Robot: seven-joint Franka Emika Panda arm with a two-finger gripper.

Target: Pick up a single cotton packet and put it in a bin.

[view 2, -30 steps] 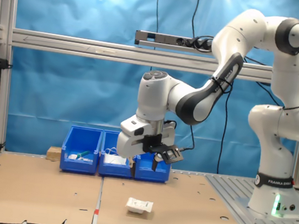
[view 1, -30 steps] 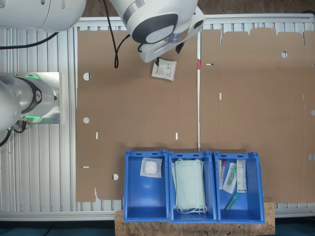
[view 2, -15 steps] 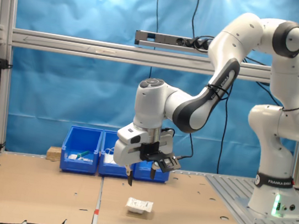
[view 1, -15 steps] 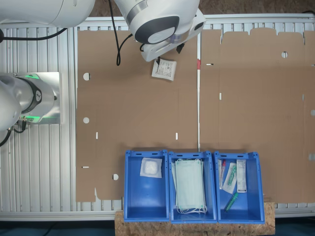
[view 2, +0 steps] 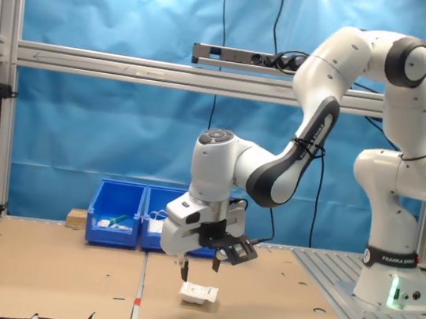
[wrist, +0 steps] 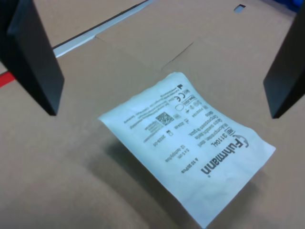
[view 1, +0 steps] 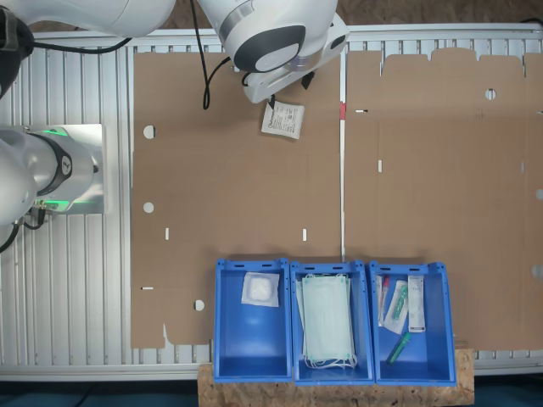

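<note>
Lowered gripper [view 2: 199,267] spread, seemingly above cotton packet [view 2: 199,292].

Cotton packet [wrist: 188,143] matt paper; cardboard sheet [wrist: 71,157] dull, smooth.

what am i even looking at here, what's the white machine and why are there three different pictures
The white machine is a robot arm with a two-fingered gripper. One camera looks straight down, one looks from the side, and one sits on the wrist looking between the open dark fingers. On the cardboard-covered table lies a small white cotton packet with printed text, directly below the gripper. Nothing is held. Three blue bins sit at the table's edge; the bin holding one white pad is at the first exterior view's left.
</note>
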